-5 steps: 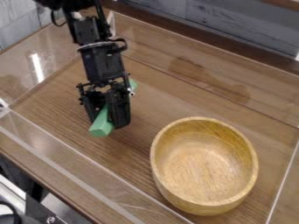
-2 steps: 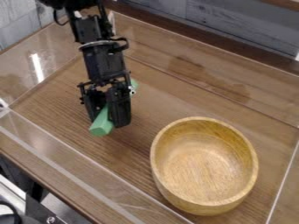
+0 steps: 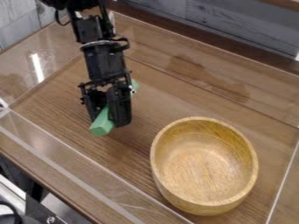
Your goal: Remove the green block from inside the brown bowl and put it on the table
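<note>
One step remained for you: the release. At the left, your black gripper (image 3: 107, 112) had its jaws closed on the long, flat, bright-green block (image 3: 107, 118), held tilted with its lower end at or just above the medium-brown wood-grain surface (image 3: 211, 79). You did best to lower until that end rested, then open gently so it tipped flat. At the right, the round light-brown wooden bowl (image 3: 205, 164) sat empty, near but apart.

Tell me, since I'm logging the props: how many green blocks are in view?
1. The green block is clamped between the gripper's fingers, left of the brown bowl, which looks empty.
</note>
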